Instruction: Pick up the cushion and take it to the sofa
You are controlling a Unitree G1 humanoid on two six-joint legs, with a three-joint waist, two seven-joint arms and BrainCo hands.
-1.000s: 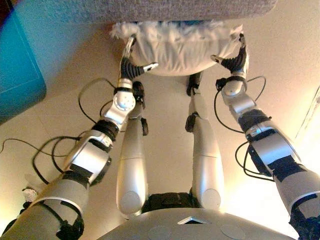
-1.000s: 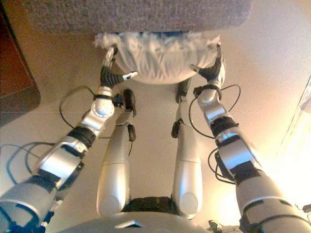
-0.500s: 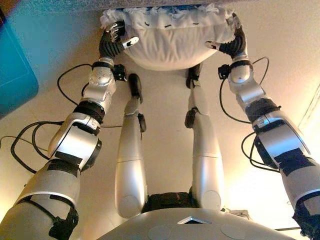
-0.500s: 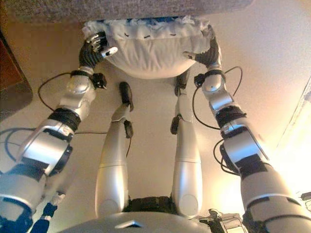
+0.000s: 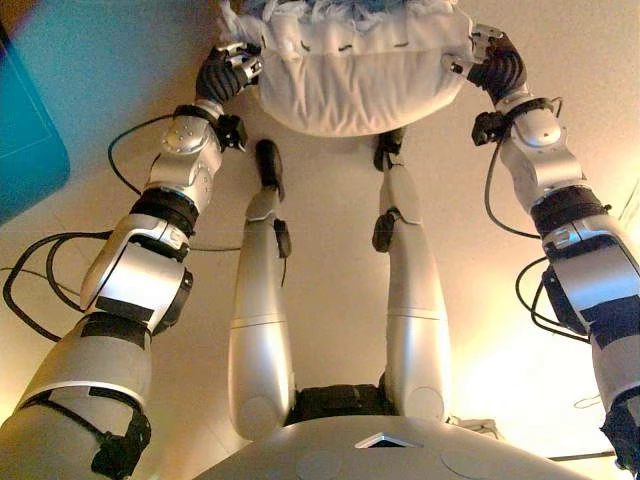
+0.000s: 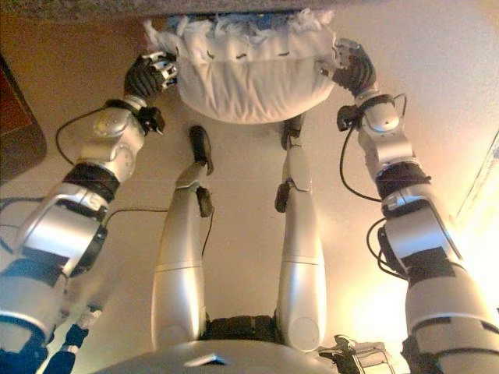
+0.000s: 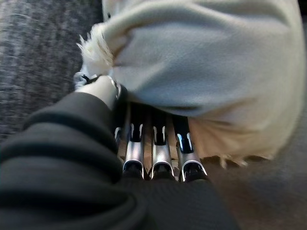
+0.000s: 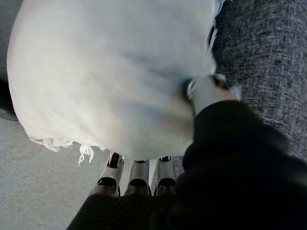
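Observation:
The white cushion (image 5: 355,75) with a fringed edge rests against the sofa between my two hands at the far side of the eye views. My left hand (image 5: 225,72) is closing on its left end and my right hand (image 5: 490,65) on its right end. In the left wrist view the fingers (image 7: 160,143) lie under the cushion (image 7: 206,62) and the thumb presses its corner. The right wrist view shows the same closing grip on the cushion (image 8: 105,72). The grey sofa (image 7: 38,57) is right behind the cushion and also shows in the right wrist view (image 8: 268,62).
A teal box (image 5: 25,140) stands on the floor at the left. Black cables (image 5: 40,270) lie on the beige floor beside my left arm. A bright strip (image 6: 487,187) runs along the right edge.
Both arms have stretched forward but the cushion is still against the sofa. The hands were open and are now closing on its two ends.

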